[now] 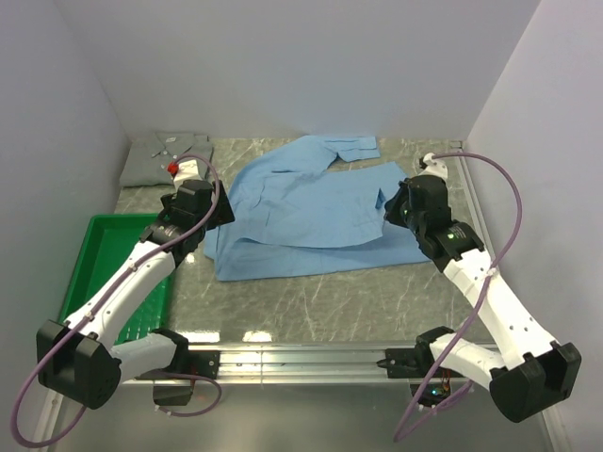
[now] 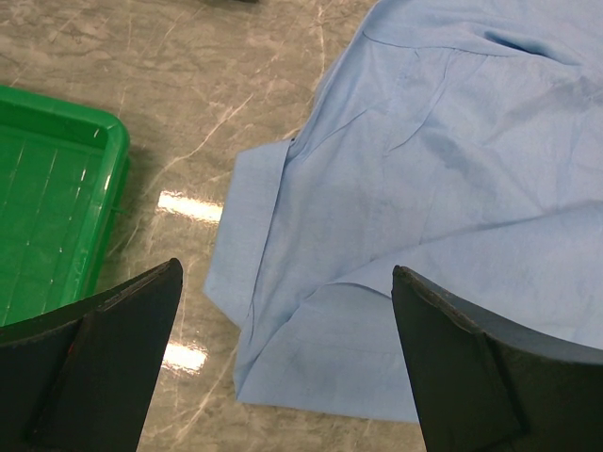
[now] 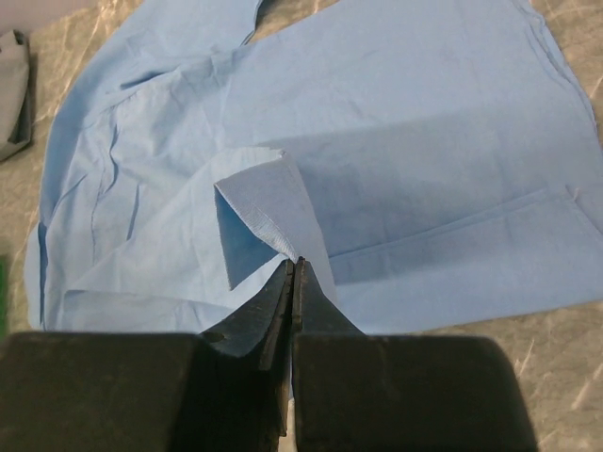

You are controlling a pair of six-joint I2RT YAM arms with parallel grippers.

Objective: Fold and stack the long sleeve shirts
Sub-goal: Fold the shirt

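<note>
Blue shirt (image 1: 301, 212) flat, collar toward far side

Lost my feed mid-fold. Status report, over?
Left tool open, over blue shirt edge. Right tool shut on a raised fold of it. Grey shirt folded, far left. Green tray aside, not blocking.

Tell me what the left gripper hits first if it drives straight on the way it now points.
Probably the light blue shirt: its edge lies on the table straight ahead of the open left gripper. Depth is unclear.
</note>
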